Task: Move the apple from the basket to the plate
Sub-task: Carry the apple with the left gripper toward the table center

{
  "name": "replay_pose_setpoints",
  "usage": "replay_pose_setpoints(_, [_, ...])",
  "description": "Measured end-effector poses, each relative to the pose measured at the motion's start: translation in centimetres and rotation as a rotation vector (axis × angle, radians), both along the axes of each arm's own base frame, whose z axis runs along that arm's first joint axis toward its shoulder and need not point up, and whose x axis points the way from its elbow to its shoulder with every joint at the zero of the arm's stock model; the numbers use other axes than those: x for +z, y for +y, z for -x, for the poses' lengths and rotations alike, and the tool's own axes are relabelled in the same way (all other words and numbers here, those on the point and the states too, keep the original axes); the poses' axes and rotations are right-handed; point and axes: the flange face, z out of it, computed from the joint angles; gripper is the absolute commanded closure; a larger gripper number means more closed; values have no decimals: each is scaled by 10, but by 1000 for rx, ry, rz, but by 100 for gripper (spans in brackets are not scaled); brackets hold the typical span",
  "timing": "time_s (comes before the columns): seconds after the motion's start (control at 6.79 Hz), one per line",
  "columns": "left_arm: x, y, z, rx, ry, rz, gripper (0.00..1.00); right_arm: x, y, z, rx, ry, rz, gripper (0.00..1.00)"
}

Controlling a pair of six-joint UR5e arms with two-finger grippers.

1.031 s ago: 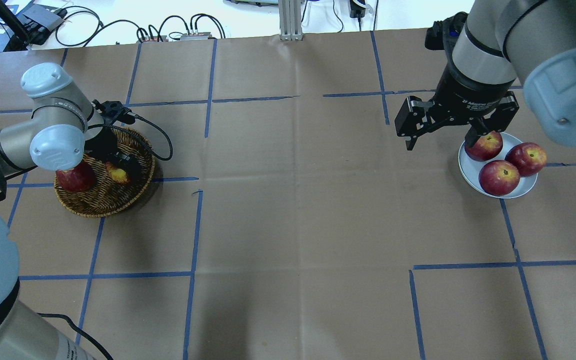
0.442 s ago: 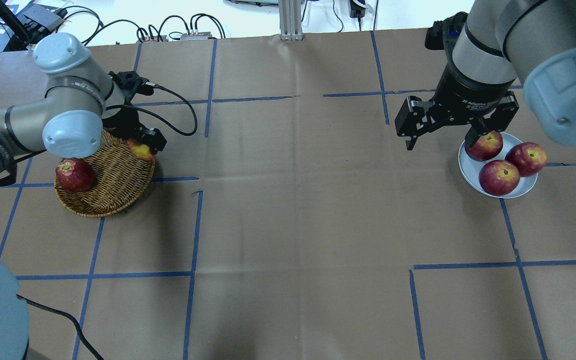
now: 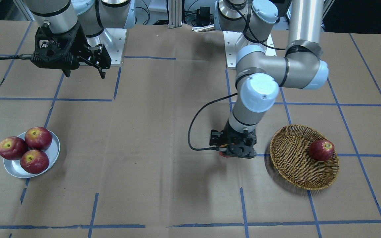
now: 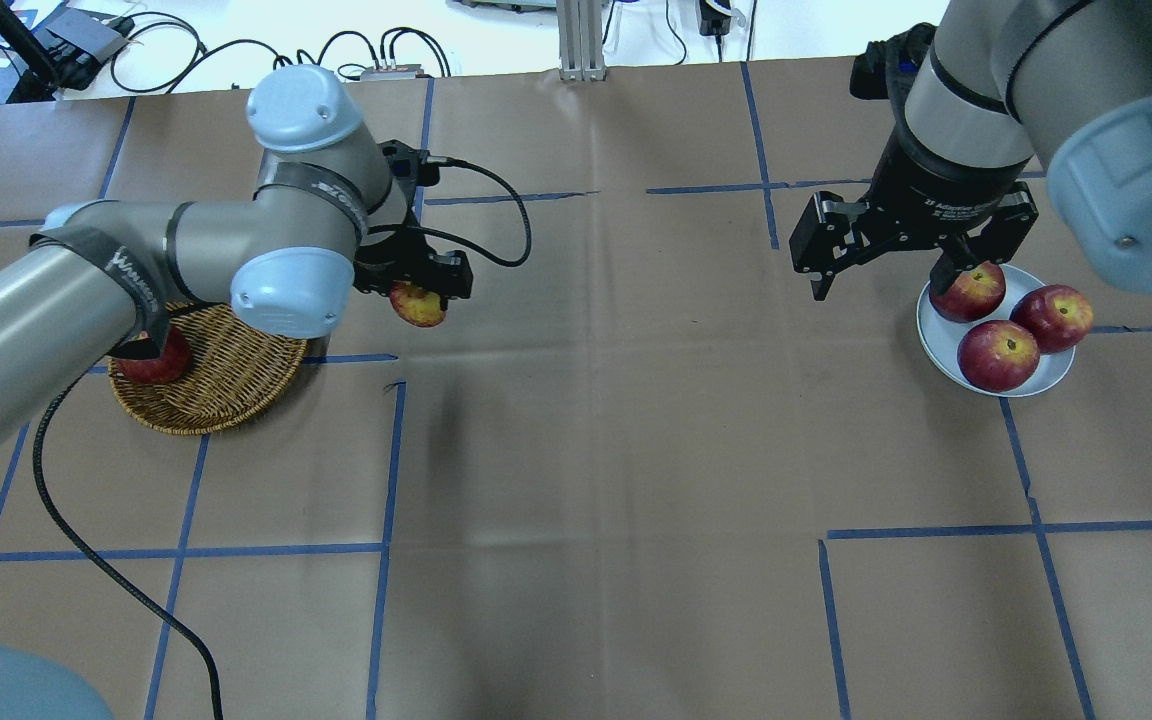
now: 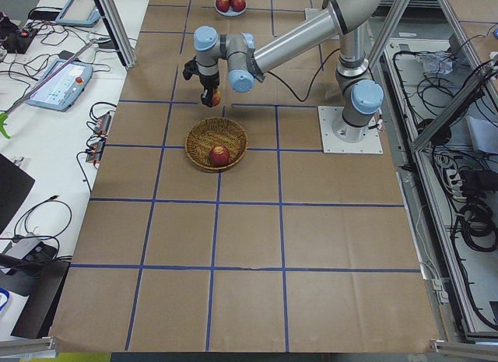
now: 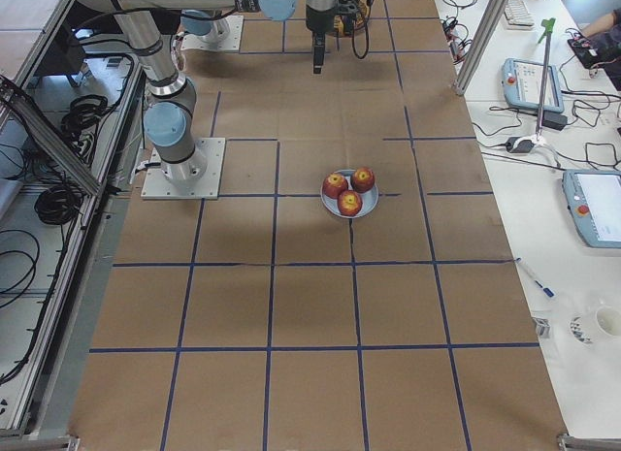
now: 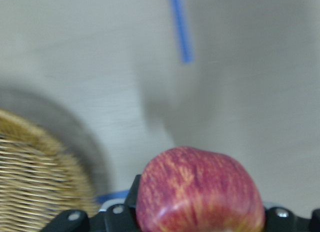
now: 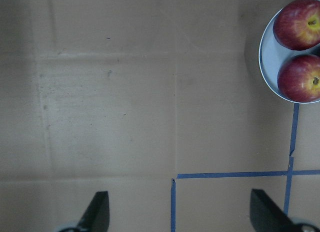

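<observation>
Left gripper [image 4: 422,299] fingers clamp the apple [image 4: 418,307], mostly hidden under the wrist in the front-facing view. Right gripper [image 4: 883,288] fingers spread, empty.

Print on the left arm's strap [image 4: 116,267] is too blurred to read.

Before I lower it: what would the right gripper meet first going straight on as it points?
The right gripper would probably meet bare table paper by a blue tape corner; the plate lies off to the side.
</observation>
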Motion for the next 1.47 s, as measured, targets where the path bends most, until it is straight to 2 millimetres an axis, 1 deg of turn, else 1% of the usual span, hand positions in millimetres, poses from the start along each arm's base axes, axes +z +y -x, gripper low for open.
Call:
replay_pose_setpoints(0.15, [-11, 11, 42, 32, 5, 6, 54, 0, 0, 0, 1, 0, 0, 0])
replay_pose_setpoints(0.29, [-22, 16, 76, 54, 11, 15, 54, 0, 0, 0, 1, 0, 0, 0])
replay_pose_setpoints(0.59, [-34, 14, 138, 75, 2, 24, 54, 0, 0, 0, 0, 0, 1, 0])
replay_pose_setpoints(0.74, [-46, 14, 161, 72, -20, 25, 49, 0, 0, 0, 0, 0, 1, 0])
replay_pose_setpoints(0.88, [-55, 13, 172, 67, -35, 23, 47, 0, 0, 0, 0, 0, 0, 0])
replay_pose_setpoints(1.03, [-61, 13, 177, 64, -41, 19, 47, 0, 0, 0, 0, 0, 0, 0])
replay_pose_setpoints(1.33, [-70, 14, 178, 63, -46, 4, 47, 0, 0, -1, 1, 0, 1, 0])
replay_pose_setpoints(1.47, [-74, 15, 178, 62, -47, -2, 43, 0, 0, -1, 2, 0, 1, 0])
